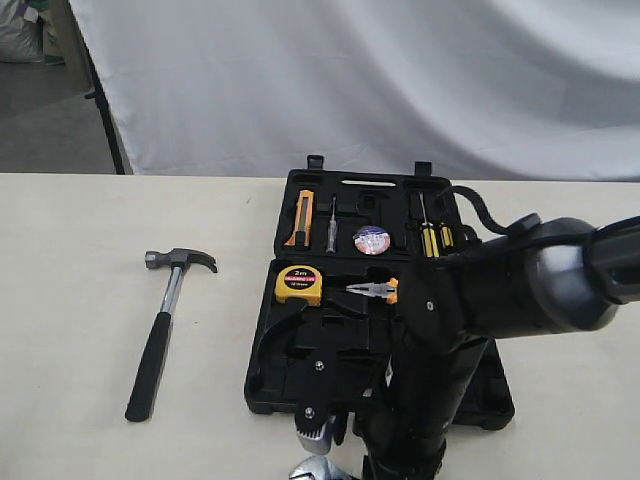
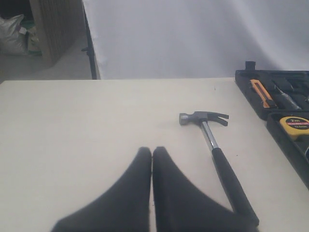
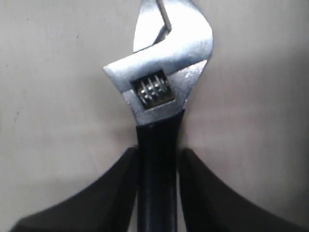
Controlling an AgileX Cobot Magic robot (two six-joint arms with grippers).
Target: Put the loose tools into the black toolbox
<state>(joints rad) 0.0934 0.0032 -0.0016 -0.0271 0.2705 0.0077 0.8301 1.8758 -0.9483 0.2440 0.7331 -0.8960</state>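
The pale counter (image 1: 80, 330) fills the lower two thirds of the exterior view, with a white sheet hung behind it; the toolbox (image 1: 262, 350) lies open in the middle of the frame, one half above the other, both showing their moulded recesses. The right arm (image 1: 520, 290) comes in from the right edge and bends down across the lower right part of the toolbox to the bottom edge of the frame. The hammer (image 1: 160, 335) lies on the counter at left, well apart from the toolbox, head toward the top of the frame and black handle slanting down and left. The wrench (image 3: 159, 96) is outside the toolbox; its silver head shows at bottom centre of the exterior view, just below the toolbox's lower edge; whether it rests on the counter cannot be told. The right claw (image 3: 158, 169) is closed on the wrench's black handle, one finger against each side. The left claw (image 2: 152, 154) is empty over bare counter, fingertips pressed together. A yellow tape measure (image 1: 299, 284) and pliers (image 1: 375, 291) sit in the lower half; the tape roll (image 1: 372, 240) sits in the upper half.
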